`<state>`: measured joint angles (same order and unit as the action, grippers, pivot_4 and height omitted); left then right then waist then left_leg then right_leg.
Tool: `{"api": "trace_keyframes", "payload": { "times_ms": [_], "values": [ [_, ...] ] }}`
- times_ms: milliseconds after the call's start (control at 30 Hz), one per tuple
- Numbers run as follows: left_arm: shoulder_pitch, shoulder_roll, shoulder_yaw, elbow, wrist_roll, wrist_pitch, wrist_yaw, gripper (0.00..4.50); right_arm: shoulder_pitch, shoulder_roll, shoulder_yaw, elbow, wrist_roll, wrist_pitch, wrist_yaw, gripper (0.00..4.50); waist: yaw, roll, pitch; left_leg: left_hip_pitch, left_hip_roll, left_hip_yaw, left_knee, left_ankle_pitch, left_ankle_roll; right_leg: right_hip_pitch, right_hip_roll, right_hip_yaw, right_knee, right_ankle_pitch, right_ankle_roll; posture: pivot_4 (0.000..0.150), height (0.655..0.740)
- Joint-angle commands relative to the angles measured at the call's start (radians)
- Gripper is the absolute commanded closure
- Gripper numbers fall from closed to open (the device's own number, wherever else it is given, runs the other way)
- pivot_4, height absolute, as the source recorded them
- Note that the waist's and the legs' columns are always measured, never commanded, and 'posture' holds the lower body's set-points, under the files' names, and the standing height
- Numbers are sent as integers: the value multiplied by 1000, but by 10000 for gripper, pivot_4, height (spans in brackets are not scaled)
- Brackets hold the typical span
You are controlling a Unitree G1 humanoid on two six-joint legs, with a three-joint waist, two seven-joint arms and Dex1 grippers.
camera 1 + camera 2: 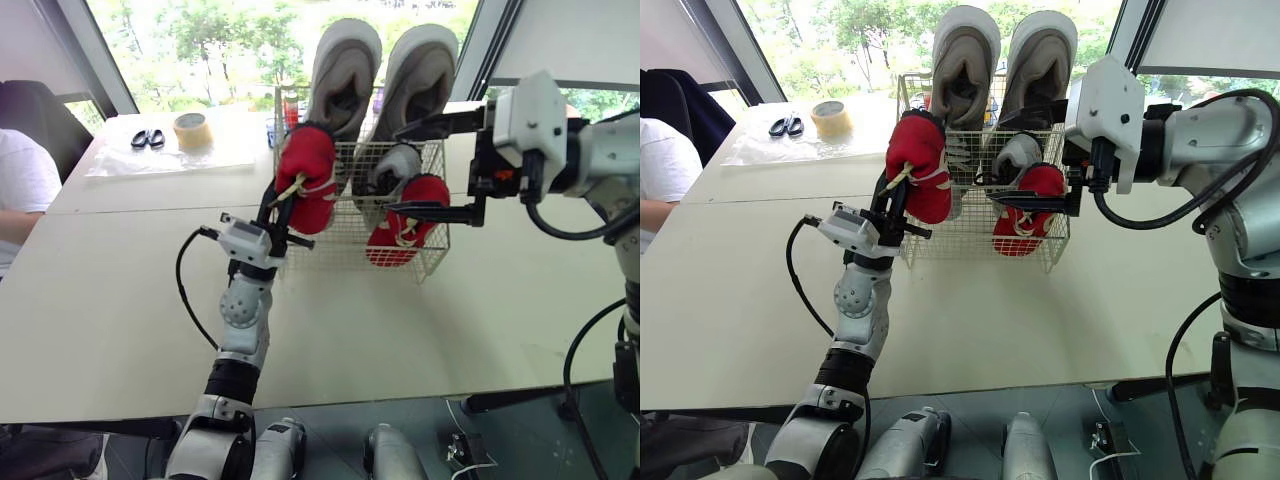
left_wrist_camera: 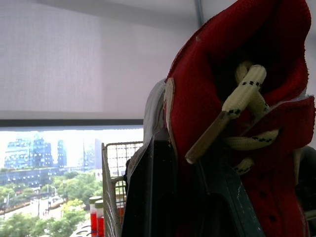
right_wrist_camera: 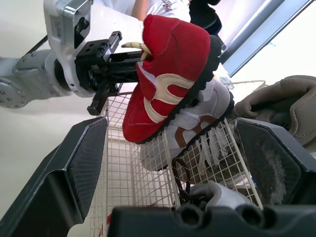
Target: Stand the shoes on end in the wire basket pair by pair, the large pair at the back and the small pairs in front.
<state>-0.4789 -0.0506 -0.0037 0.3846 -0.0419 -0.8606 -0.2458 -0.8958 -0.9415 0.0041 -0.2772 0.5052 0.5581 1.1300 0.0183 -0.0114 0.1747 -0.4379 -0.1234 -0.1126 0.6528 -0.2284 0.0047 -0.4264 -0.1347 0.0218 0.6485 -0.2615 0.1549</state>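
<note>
Toward the far edge of the desk (image 1: 120,290) stands the wire basket (image 1: 345,235), with the large grey pair (image 1: 343,70) on end along its back wall, heels up and well above the rim; in front of them sits a small white shoe (image 3: 197,123), and at the basket's front right corner a small red shoe in the basket (image 1: 405,235) leans against the mesh. The left gripper (image 1: 285,197) has its jaws closed on the collar of the second red shoe (image 1: 308,175), gripping by the laces and holding it roughly upright at the basket's front left corner; whether its lower end is inside the rim or just outside the mesh I cannot tell. The right gripper (image 1: 396,168) hovers at the basket's right side with its jaws spread wide and holding nothing, one finger above the rim and the other low in front of the mesh near the seated red shoe. The step in hand looks to be seating the last of the small pairs in the front row; the back row appears done. The next move likely calls for parting the jaws to let go of the held shoe at the front left corner; the dangling lace could catch on the wire.
</note>
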Motion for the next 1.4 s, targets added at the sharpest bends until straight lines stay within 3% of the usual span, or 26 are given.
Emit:
{"api": "trace_keyframes", "payload": {
  "times_ms": [33,133,267,433,600,800,933,1033,1133,1167,1233,1400],
  "values": [
    [45,-2,-12,78,33,-71,20,43967,-2,-13,-46,-32,9,-3,-8,0,-2,0,0,0,0,0,0,0,0,0,0,0,0,0,0,1500,7400],
    [72,-5,-13,104,47,-97,37,43967,1,-13,-47,-35,11,-2,-12,0,-1,1,-1,0,0,0,0,0,0,0,0,0,0,0,0,1500,7400],
    [99,5,-11,98,46,-99,48,30159,2,-13,-46,-35,11,-3,-13,0,-3,4,-3,0,0,0,0,-2,3,0,0,0,0,0,0,1500,7400],
    [148,47,-9,15,25,-44,33,4137,5,-9,-40,-33,9,-8,-16,0,-8,6,-5,1,0,0,-2,-1,2,-1,0,1,0,0,0,1500,7400],
    [249,142,-31,-160,-69,67,-58,4137,11,-7,-42,-38,11,-9,-20,0,-9,7,-5,1,1,0,-3,-1,2,-1,1,1,0,0,0,1500,7400],
    [427,353,-29,-461,-237,304,-214,4137,21,-10,-45,-35,11,-19,-18,0,-5,7,-5,1,1,0,-3,-2,3,-1,0,1,0,0,0,1500,7400],
    [534,573,35,-758,-467,721,-239,4137,28,-11,-44,-27,5,-34,-13,0,-7,7,-4,1,1,-1,-3,-2,4,-1,1,1,0,0,0,1500,7400],
    [561,781,147,-891,-768,1085,-215,4137,31,-13,-46,-19,4,-42,-11,0,-7,8,-4,1,1,-1,-4,-2,4,-1,1,1,0,0,-1,1500,7400],
    [440,1022,251,-839,-953,1318,-381,4137,56,-24,-69,-18,15,-31,-17,0,-5,8,-3,2,1,-3,-4,-2,3,-2,2,0,1,-1,-1,1500,7400],
    [373,1038,284,-787,-1045,1363,-412,4137,71,-30,-82,-19,21,-22,-19,0,-2,9,-3,2,1,-3,-4,-2,3,-2,2,-1,1,-1,-1,1500,7400],
    [253,1046,303,-704,-1093,1400,-477,4137,115,-53,-111,-20,20,-13,-21,0,-3,9,-3,3,1,-3,-4,-2,3,-2,2,-2,-1,0,-1,1500,7400],
    [147,1115,295,-662,-1049,1477,-653,4137,223,-116,-208,-39,43,38,-30,0,-20,9,-2,3,1,1,-6,-1,2,0,1,1,-1,0,-1,1500,7400]
  ]
}}
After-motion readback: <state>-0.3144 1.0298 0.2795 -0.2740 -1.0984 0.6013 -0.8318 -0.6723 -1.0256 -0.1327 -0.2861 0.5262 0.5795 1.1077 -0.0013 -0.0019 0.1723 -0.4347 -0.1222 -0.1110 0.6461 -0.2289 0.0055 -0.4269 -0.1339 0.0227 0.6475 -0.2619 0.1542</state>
